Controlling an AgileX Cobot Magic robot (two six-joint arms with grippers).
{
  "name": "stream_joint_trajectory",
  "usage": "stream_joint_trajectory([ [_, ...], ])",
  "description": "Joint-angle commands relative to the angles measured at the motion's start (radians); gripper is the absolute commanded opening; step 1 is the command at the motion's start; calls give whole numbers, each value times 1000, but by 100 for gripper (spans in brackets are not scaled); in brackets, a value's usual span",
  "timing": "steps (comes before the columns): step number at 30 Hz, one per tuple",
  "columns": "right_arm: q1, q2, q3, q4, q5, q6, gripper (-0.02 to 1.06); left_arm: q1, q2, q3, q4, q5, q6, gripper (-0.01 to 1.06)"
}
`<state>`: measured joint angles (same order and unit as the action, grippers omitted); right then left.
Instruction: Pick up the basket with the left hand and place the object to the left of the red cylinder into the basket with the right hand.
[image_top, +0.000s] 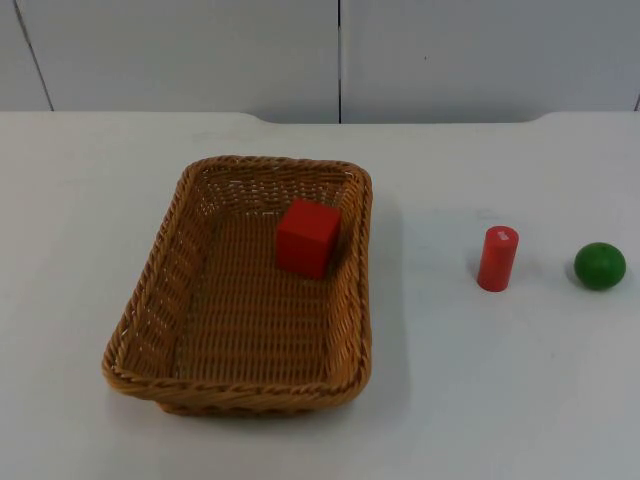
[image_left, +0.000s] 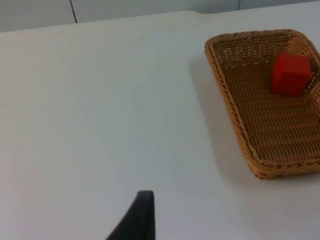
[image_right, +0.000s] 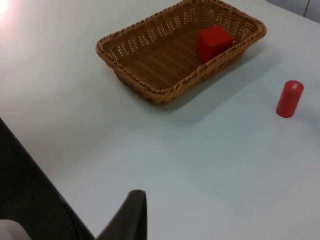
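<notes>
A rectangular wicker basket (image_top: 180, 300), woven in light brown with a braided rim, sits flat on the white surface, left of centre in the top view, its long sides running away from the camera. Inside it lies a red cube (image_top: 307, 237), resting on the woven floor in the far right corner, touching or nearly touching the right wall and slightly turned relative to the basket's sides. Well to the right of the basket, apart from it, a small red cylinder (image_top: 497, 258) stands upright on the surface, with a pale mark on its top face. Both wrist views show the same basket (image_left: 227, 90) (image_right: 150, 90) holding the cube (image_left: 290, 74) (image_right: 214, 43).
</notes>
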<state>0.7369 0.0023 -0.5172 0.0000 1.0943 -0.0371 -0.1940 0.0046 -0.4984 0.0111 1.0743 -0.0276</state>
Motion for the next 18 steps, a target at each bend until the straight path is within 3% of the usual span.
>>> stream_joint_trajectory([
  [1,-5,-2,2,0,-15,5,105,-5,-5,3,-11,0,1,105],
  [9,-52,-2,2,0,-18,5,105,-5,-5,3,-11,0,1,105],
  [11,-103,-2,2,6,-17,5,105,-5,-5,3,-11,0,1,105],
  [16,-331,-2,2,6,-17,5,105,-5,-5,3,-11,0,1,105],
  [18,-370,-2,2,6,-17,5,105,-5,-5,3,-11,0,1,105],
])
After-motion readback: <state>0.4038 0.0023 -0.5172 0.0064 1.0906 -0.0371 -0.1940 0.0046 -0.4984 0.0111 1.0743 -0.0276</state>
